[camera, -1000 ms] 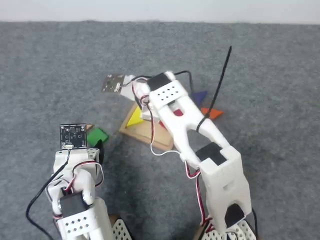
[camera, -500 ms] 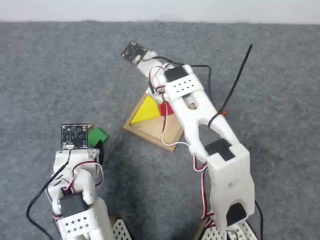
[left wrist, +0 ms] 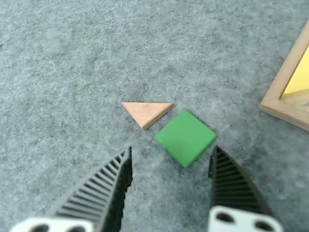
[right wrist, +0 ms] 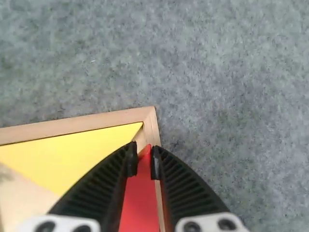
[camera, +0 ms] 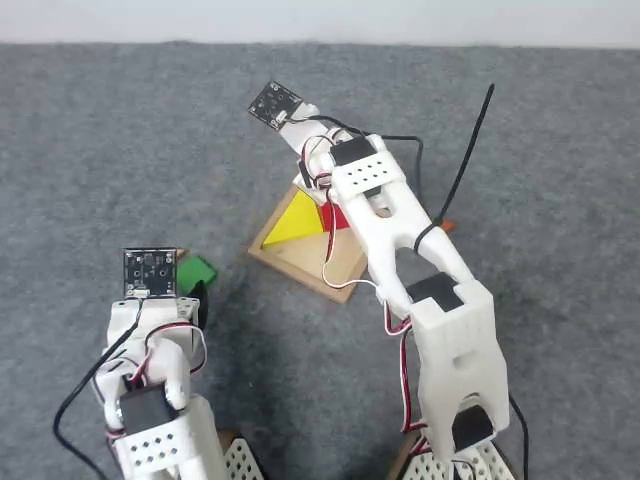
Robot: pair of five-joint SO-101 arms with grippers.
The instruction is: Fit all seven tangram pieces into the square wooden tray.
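Observation:
The square wooden tray lies mid-table with a yellow triangle and a red triangle in it. My right gripper is at the tray's far corner, its fingers closed onto the thin red triangle beside the yellow triangle. My left gripper hangs open just above a green square, with a tan triangle near the square's far-left side. The green square sits left of the tray on the carpet.
Grey carpet covers the table. The tip of an orange piece peeks out right of the right arm. The tray's rim lies close beside the green square. A black cable loops above the right arm.
The right arm swung its wrist from the tray's left side out to the far corner, uncovering the yellow triangle and covering a blue piece. The left arm stayed still.

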